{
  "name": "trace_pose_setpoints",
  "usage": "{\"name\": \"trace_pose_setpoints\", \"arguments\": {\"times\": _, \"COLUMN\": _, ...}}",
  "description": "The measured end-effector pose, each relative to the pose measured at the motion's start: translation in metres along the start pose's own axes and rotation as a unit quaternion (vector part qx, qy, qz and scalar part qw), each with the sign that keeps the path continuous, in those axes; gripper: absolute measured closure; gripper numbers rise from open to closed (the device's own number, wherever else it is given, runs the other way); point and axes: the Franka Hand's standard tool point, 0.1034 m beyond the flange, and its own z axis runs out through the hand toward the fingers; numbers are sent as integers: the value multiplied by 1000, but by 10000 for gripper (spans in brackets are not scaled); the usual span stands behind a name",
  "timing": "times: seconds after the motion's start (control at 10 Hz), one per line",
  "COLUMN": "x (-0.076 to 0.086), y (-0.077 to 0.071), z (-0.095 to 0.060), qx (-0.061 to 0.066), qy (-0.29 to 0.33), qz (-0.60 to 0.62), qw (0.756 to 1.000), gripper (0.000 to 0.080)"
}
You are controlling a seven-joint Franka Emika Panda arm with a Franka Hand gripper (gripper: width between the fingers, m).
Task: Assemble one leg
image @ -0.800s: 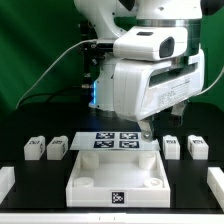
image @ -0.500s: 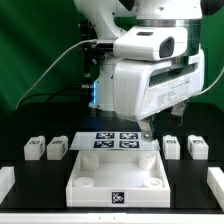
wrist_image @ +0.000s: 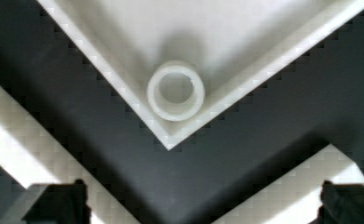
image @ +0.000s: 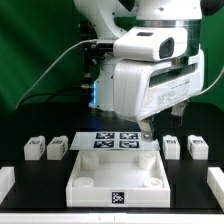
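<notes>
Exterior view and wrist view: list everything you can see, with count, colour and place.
legs: four, white, tagged; two at the exterior view's left, two at its right
tabletop: one, white; front centre
socket: one, white ring; in the tabletop corner, wrist view
marker board: one, white with four black tags; behind the tabletop
edge pieces: two, white; lower corners, cut off, kind unclear
table: one, black
backdrop: green
cable: one, pale; behind the arm
arm: one, white; centre
gripper: one, dark fingers, open, empty; over the tabletop corner
</notes>
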Motion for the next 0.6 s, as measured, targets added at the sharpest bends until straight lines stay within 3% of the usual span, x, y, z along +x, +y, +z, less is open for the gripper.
{"name": "trace_pose_setpoints", "arguments": {"times": 0.2, "x": -28, "y": -24, "z": 13, "qx": -15, "qy": 4, "qz": -99, "qw": 995, "gripper": 150}}
{"name": "trace_pose_setpoints", "arguments": {"times": 0.4, "x": -56, "y": -23, "z": 17, "qx": -27, "qy": 0, "qz": -267, "qw": 963, "gripper": 150}}
{"name": "trace_pose_setpoints", "arguments": {"times": 0.6, "x": -54, "y": -22, "z": 17, "qx": -27, "qy": -3, "qz": -306, "qw": 952, "gripper": 150}}
